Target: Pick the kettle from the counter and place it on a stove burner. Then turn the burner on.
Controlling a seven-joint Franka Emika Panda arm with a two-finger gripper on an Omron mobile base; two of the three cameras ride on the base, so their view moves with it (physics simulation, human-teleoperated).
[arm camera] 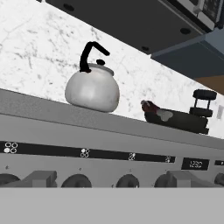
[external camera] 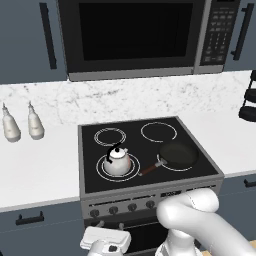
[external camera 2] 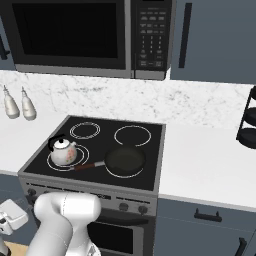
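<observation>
**Operator:** Left base view: where is the kettle [external camera: 118,161] sitting?

**Technician:** It is resting upright on the stove burner [external camera: 118,166], just left of the pan [external camera: 176,155]. The gripper [external camera: 104,244] is hanging below the stove's front edge, jaws spread wide and gripping nothing.

**Operator:** How should the step proceed?

**Technician:** Judging by position, the knob row [arm camera: 78,180] is facing the hand. Pick the knob matching the kettle's burner, center the jaws on it, then close and rotate.
</observation>
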